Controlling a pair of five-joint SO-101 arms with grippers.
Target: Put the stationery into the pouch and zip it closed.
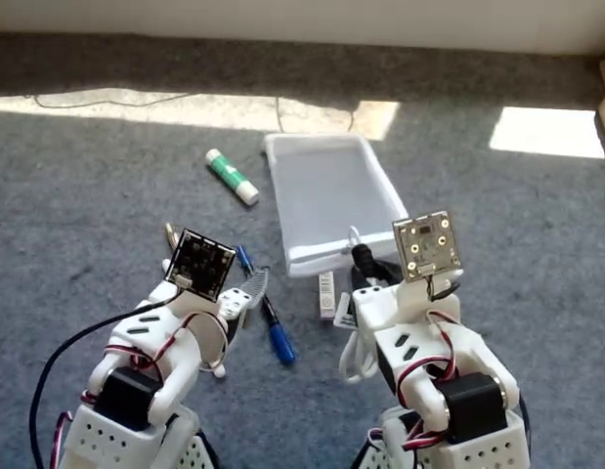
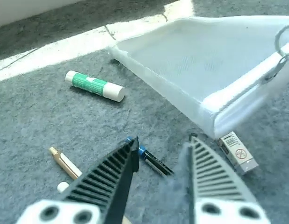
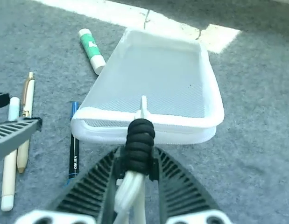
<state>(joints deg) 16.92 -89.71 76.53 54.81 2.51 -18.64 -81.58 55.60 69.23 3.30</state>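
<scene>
1. The beige pen (image 2: pixel 65 162) and white pen (image 3: pixel 10 154) are found side by side on the grey carpet (image 1: pixel 77 195), farthest left, outside the pouch.
2. The left gripper (image 2: pixel 164 140) is held low over the blue pen (image 2: pixel 151 159). Its fingers are spread and nothing is pinched.
3. The blue pen is seen in the gap between those fingers. Its long axis is slanted across the gap, not square to the closing line, so a small wrist turn is judged needed. The left arm is clearly nearer.
4. The glue stick (image 1: pixel 231 176) is set apart, near the pouch's far left corner.
5. The pouch (image 3: pixel 158 79) is laid flat and open, with no stationery seen inside. The eraser (image 2: pixel 237 151) is just beside its near rim.
6. The right gripper (image 3: pixel 138 151) is placed at that rim, its fingers pressed onto a black-wrapped cord (image 3: pixel 140 133).
</scene>
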